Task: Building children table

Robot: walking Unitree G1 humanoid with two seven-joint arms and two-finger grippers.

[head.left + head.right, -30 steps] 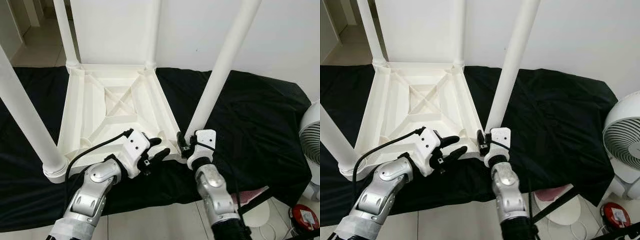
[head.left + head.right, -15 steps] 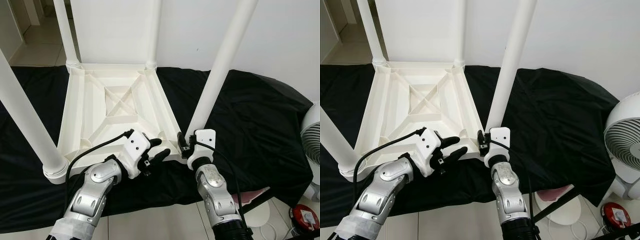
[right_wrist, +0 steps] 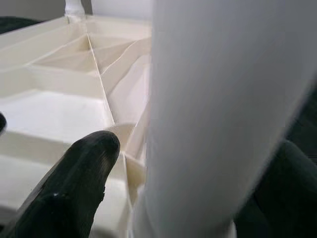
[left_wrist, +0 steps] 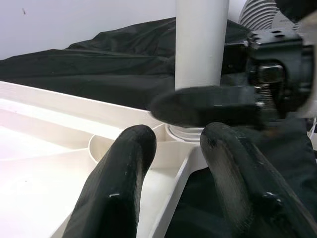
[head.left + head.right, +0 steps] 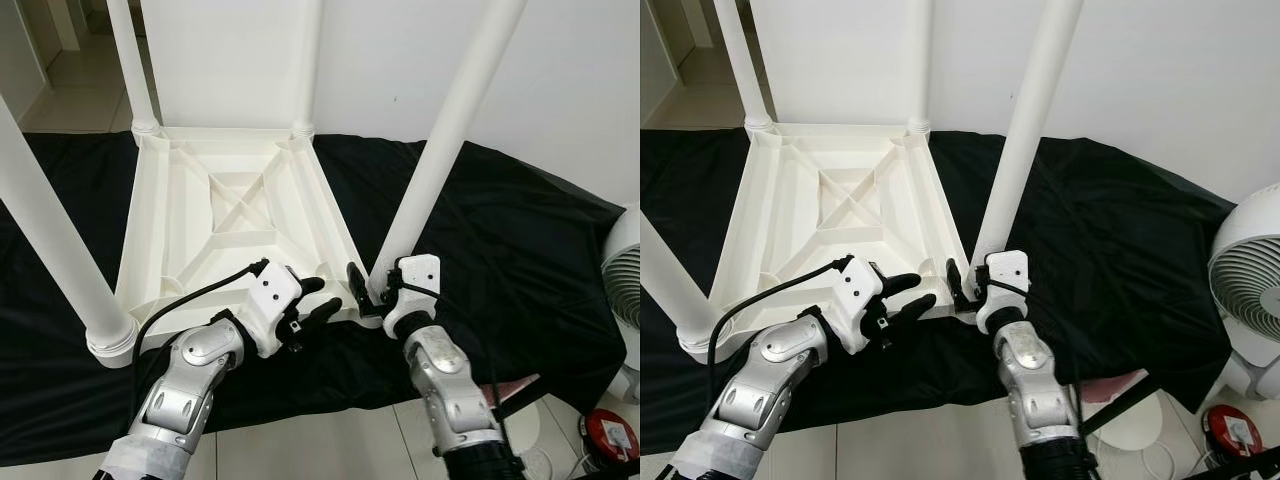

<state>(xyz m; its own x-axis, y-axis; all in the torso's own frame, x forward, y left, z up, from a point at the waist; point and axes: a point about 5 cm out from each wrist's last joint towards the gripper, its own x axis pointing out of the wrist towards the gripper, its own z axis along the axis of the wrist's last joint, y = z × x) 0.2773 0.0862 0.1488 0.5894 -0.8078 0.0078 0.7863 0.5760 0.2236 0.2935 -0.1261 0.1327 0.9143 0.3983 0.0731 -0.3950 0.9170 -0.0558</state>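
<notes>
Upturned table (image 5: pixel 230 215) lies on the black cloth (image 5: pixel 500 230). Our right gripper (image 5: pixel 372 292) straddles the near-right leg (image 5: pixel 440 160) at its socket, fingers spread; left gripper (image 5: pixel 305 305), spread, hovers at the frame's near edge. We should clamp squarely, keeping the leg vertical while seating. Since 0.5 s ago, our right wrist shifted rightward.

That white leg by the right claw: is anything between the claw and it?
Nothing visible. The right gripper has its fingers on either side of the leg, just above the socket at the tabletop's corner.
</notes>
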